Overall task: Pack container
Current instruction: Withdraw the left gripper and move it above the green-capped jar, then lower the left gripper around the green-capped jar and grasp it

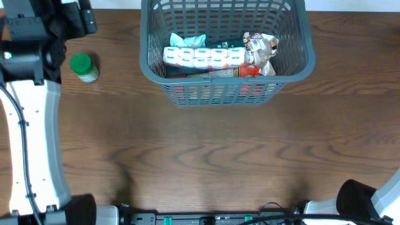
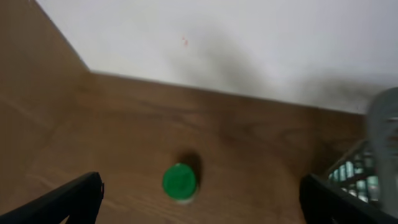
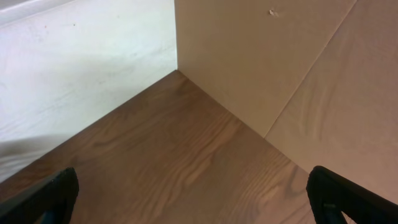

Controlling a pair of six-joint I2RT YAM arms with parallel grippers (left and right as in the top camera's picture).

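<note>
Overhead view: the container (image 1: 219,94) is set at the far middle of the table (image 1: 200,156), with its long axis running left to right. One item is seen outside it, a green-lidded jar (image 1: 83,67). It stands upright on the table to the left of the container and clear of it. The jar's long axis is vertical, so mainly the round lid is presented from above.

In the left wrist view, the jar (image 2: 180,182) is seen below the left gripper (image 2: 200,186), between the lines of the two fingers and slightly toward the left one. The fingers (image 2: 68,199) are spread wide and nothing is held. A corner of the container is caught at the right edge of this view.

The left arm is judged far nearer to the jar, so a straight descent over the lid is indicated. In the right wrist view, the right gripper (image 3: 193,193) is also spread, with nothing between its fingers. Only bare table and pale panels (image 3: 267,56) are shown beneath it.

Inside the container are a white pack (image 1: 203,57) with repeated green and red printing, a crinkled packet (image 1: 261,53), a teal packet (image 1: 187,41) and a red item (image 1: 237,73). No brand or writing can be read on any of them, nor on the jar.
</note>
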